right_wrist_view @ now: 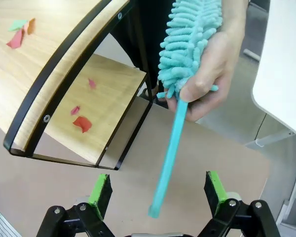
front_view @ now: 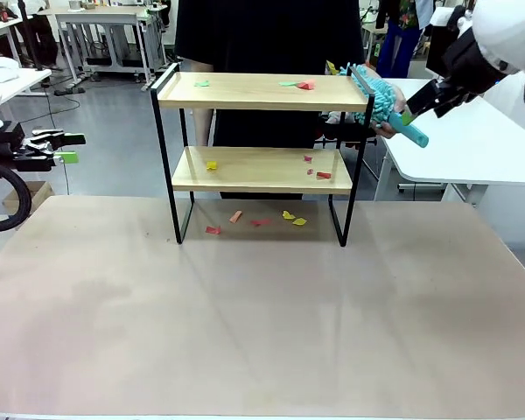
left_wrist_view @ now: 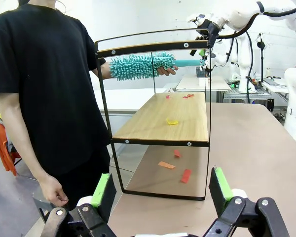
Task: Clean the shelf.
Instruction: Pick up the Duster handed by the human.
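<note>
The shelf [front_view: 255, 91] stands mid-table with two light wooden boards in a black frame. Coloured paper scraps [front_view: 306, 85] lie on both boards and on the table under it. A person's hand [right_wrist_view: 218, 64] holds a teal fluffy duster [right_wrist_view: 187, 34] out beside the shelf's right end. Its thin handle [right_wrist_view: 168, 158] points down between the fingers of my right gripper [right_wrist_view: 158, 192], which stands open with its pads clear of the handle. In the front view, my right gripper [front_view: 411, 112] is at the handle's end. My left gripper [front_view: 70, 147] hangs open far left, off the table, holding nothing; its wrist view looks at the shelf [left_wrist_view: 163, 118] end-on.
The person in a black shirt [front_view: 262, 35] stands behind the shelf. A white table [front_view: 472, 140] sits at the right behind my right arm. The brown tabletop [front_view: 262, 324] in front of the shelf is bare. Work tables and chairs stand in the background.
</note>
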Robot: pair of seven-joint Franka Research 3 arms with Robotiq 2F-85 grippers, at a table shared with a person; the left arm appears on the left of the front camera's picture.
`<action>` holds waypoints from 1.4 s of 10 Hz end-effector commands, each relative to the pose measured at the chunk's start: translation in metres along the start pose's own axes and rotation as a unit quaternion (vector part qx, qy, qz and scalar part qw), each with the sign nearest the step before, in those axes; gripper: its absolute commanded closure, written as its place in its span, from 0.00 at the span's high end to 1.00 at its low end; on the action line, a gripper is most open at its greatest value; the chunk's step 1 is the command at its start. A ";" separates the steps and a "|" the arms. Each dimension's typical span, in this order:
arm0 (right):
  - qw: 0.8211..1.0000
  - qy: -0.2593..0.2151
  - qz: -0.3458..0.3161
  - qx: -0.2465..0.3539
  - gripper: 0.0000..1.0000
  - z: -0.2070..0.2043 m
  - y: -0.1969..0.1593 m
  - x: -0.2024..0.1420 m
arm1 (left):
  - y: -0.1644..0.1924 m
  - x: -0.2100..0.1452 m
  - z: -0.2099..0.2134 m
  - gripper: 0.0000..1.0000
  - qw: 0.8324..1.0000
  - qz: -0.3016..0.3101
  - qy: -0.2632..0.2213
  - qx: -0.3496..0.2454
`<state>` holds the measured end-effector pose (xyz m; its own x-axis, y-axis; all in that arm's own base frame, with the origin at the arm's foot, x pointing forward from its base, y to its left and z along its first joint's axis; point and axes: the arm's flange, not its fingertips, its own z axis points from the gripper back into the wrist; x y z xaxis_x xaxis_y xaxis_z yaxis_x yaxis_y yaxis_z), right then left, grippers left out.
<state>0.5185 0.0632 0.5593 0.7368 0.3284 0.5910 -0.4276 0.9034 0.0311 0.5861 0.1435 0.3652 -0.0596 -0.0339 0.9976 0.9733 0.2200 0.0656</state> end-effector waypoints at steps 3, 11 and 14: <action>0.999 0.025 -0.015 -0.037 1.00 -0.029 0.009 0.005 | -0.001 0.002 0.000 1.00 1.000 -0.007 0.004 -0.003; 0.998 0.025 -0.044 -0.044 0.00 -0.034 0.003 0.005 | -0.001 0.002 0.000 1.00 1.000 -0.007 0.004 -0.003; 0.996 0.030 -0.055 -0.058 0.00 -0.032 0.003 0.005 | -0.001 0.002 0.000 1.00 1.000 -0.007 0.004 -0.003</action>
<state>0.5379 0.0733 0.5312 0.7933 0.2649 0.5481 -0.3272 0.9448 0.0169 0.5861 0.1436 0.3652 -0.0596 -0.0339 0.9976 0.9733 0.2201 0.0656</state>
